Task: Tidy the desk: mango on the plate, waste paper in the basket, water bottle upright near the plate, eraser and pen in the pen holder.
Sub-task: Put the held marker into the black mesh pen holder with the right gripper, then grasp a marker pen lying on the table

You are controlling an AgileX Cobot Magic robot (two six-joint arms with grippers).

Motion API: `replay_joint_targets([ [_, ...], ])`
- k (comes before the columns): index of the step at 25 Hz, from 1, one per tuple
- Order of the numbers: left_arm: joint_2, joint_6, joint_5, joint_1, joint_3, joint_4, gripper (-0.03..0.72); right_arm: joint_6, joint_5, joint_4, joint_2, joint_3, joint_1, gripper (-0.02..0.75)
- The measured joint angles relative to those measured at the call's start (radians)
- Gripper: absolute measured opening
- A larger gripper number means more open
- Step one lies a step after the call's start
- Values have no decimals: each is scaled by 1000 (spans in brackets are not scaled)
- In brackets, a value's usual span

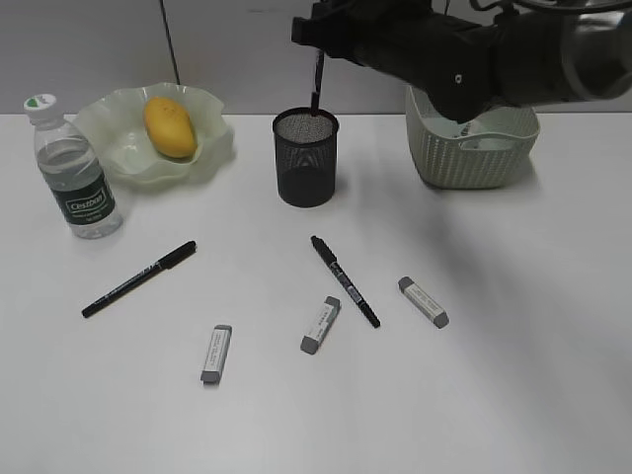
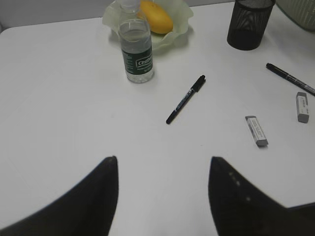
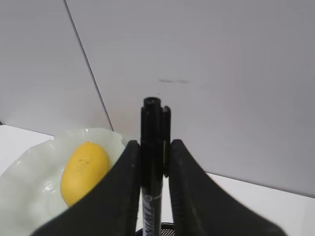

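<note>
Exterior view: right claw (image 1: 317, 61), clamped on a pen (image 1: 317, 87), holds it upright over the pen holder (image 1: 306, 156) at bench 12 o'clock; best lowered straight before release. Left claw (image 2: 162, 196) gapes empty.

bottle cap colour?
White cap with a green mark on top; exterior view shows it best.
</note>
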Motion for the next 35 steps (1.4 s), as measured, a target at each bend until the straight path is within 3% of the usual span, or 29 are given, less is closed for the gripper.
replay_joint_targets([
  [8, 0, 0, 0, 0, 0, 0, 437, -25, -4, -6, 103, -52, 0, 168],
  [15, 0, 0, 0, 0, 0, 0, 435, -26, 84, -7, 108, -52, 0, 354],
  [18, 0, 0, 0, 0, 0, 0, 435, -26, 154, -8, 102, -52, 0, 384],
  [24, 0, 0, 0, 0, 0, 0, 434, -27, 495, -18, -12, -52, 0, 392],
  [29, 0, 0, 0, 0, 0, 0, 434, -57, 875, -44, -140, -54, 0, 403],
  [35, 0, 0, 0, 0, 0, 0, 434, -99, 1218, -37, -275, -55, 0, 557],
])
